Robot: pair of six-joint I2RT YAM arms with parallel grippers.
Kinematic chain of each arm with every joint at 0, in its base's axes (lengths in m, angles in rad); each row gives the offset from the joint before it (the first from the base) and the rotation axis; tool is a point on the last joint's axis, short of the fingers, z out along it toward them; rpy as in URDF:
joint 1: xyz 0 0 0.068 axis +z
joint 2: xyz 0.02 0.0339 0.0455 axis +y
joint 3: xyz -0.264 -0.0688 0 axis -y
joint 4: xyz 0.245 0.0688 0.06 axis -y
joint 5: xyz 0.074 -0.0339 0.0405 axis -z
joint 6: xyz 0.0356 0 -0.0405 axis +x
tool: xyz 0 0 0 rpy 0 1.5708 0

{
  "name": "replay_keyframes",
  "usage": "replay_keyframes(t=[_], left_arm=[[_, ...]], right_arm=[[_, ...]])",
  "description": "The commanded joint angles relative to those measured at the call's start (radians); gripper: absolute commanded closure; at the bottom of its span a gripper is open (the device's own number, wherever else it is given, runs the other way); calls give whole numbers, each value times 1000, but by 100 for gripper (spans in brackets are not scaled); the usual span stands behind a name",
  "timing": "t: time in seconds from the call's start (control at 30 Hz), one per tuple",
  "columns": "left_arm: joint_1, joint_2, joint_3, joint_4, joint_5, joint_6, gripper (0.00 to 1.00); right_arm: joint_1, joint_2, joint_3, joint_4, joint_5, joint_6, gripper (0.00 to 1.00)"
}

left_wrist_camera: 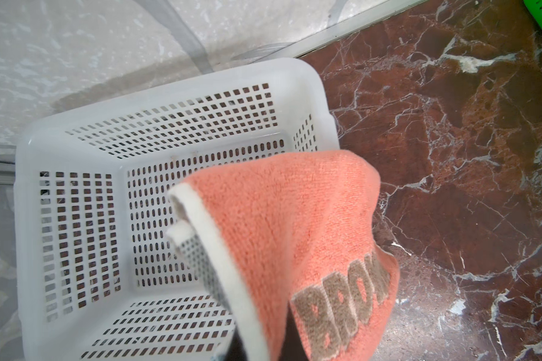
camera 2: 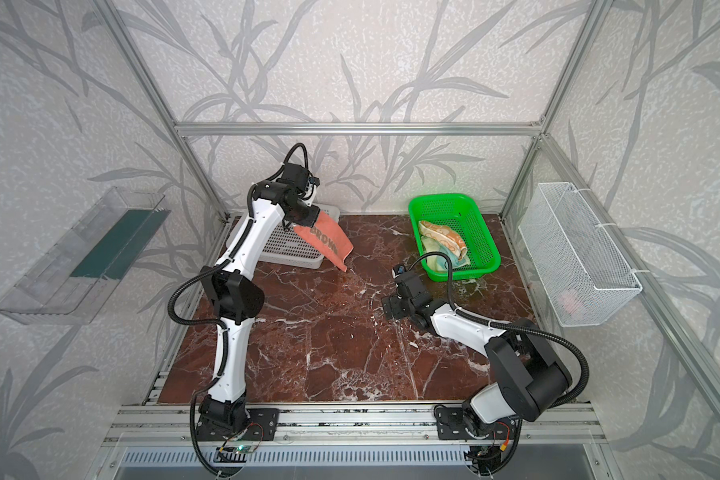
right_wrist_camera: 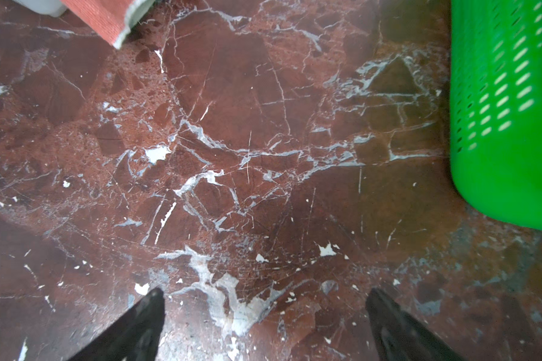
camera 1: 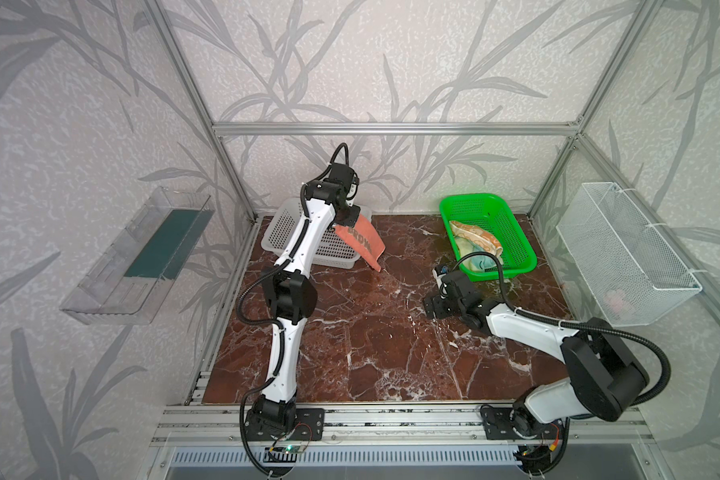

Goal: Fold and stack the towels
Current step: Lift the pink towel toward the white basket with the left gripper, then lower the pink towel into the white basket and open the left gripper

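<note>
1. The left end effector (camera 1: pixel 342 223), pressed together on a corner of the salmon-pink towel (camera 1: pixel 360 243), dangles it over the rim of the white basket (camera 1: pixel 281 226).
2. The right end effector (right_wrist_camera: pixel 266 292) hovers spread and empty above the tabletop (camera 1: pixel 371 340).
3. The step appears to be delivering the first towel. The next move calls for lowering it flat without it unfolding.
4. Three towels in all: the orange towel (camera 1: pixel 476 237) and the pale yellow towel (camera 1: pixel 470 261) wait in the green basket (camera 1: pixel 466 199). Two baskets sit on the tabletop.

One word can be read: "BROWN". It stands in big brown letters on the pink towel (camera 2: pixel 329 244), which hangs just under the left pincer (camera 2: pixel 314 217). In the left wrist view the last letter bends away round the towel's edge.
</note>
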Motion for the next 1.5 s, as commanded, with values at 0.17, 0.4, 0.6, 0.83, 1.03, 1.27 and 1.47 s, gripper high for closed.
replay_keyframes(t=[0.17,0.4,0.6,0.83,1.03,1.27,1.47], left_arm=[[96,-16,29,4,-1,67,100],[175,-7,-14,89,6,80,100],[202,63,-40,170,23,130,100],[223,188,-38,239,-2,166,100],[234,254,-34,300,-111,189,100],[235,284,-39,351,-249,222,54],[235,272,-34,384,-334,258,1]], right_arm=[[1,50,52,12,-63,7,1],[12,31,48,10,-47,5,1],[27,2,53,-16,-13,-8,1],[33,3,77,-57,-1,-5,1],[55,52,141,-92,6,-13,1],[88,118,209,-106,11,-26,1],[107,147,242,-113,18,-40,1]])
